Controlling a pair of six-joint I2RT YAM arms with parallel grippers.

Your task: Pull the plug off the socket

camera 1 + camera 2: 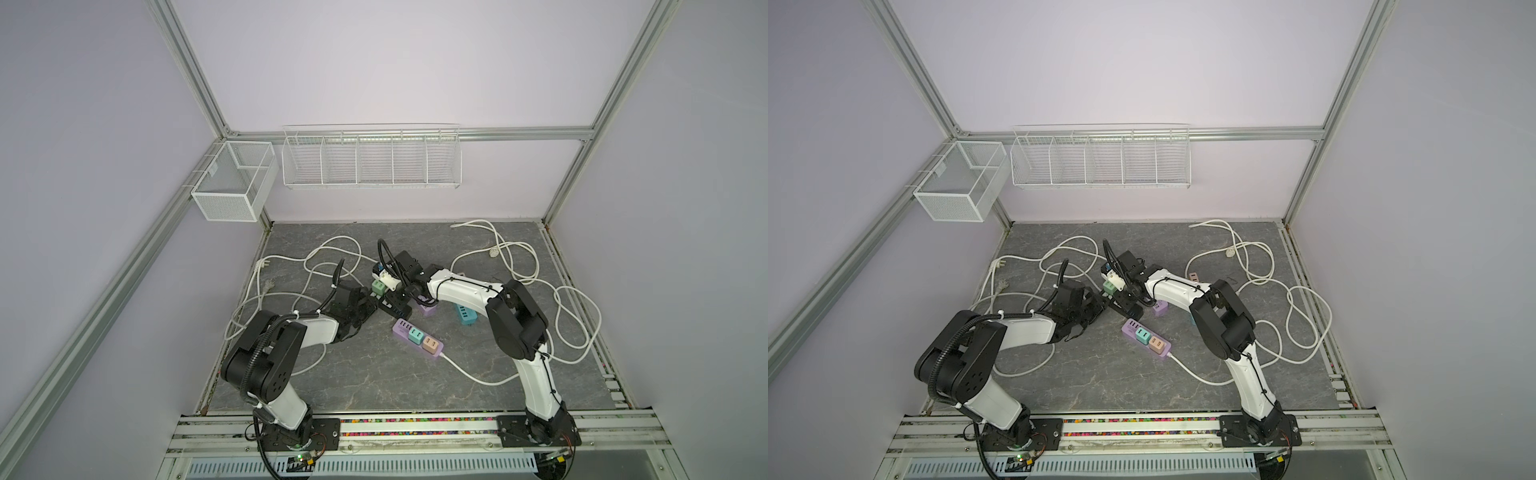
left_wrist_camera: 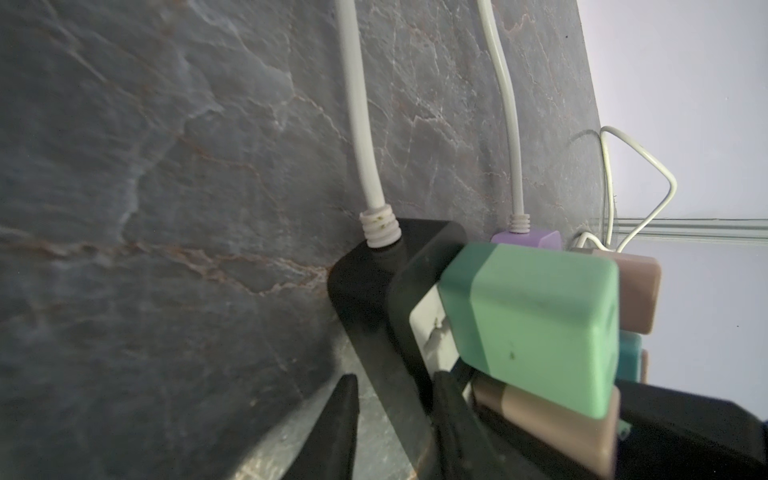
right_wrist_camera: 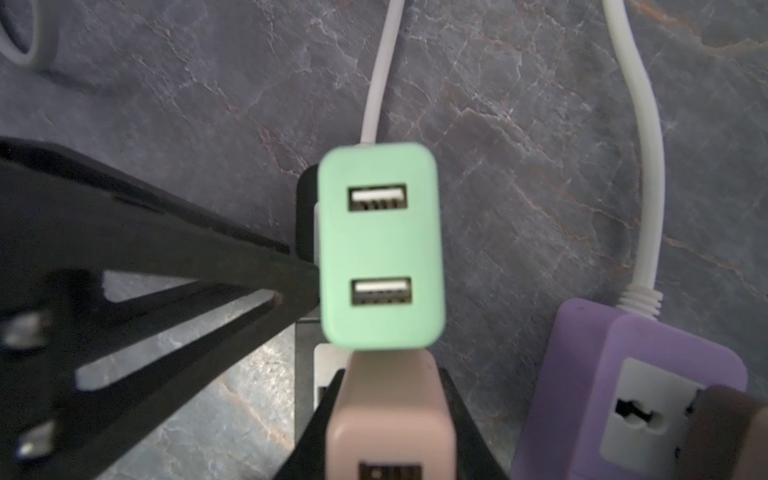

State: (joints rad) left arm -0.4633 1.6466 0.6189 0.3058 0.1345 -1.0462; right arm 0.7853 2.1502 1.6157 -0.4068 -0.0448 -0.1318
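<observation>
A black power strip lies mid-table with a green plug and a beige plug standing in its sockets side by side. My right gripper reaches down from above and is shut on the beige plug, one finger on each flank. My left gripper sits low at the strip's left end, closed around the strip's edge just beside the green plug. In both top views the beige plug is hidden under the right gripper; the green plug shows beside it.
A purple strip carrying teal and beige plugs lies in front. A second purple strip sits close on the right, with a teal one under the right arm. White cables loop over the table. Wire baskets hang on the back wall.
</observation>
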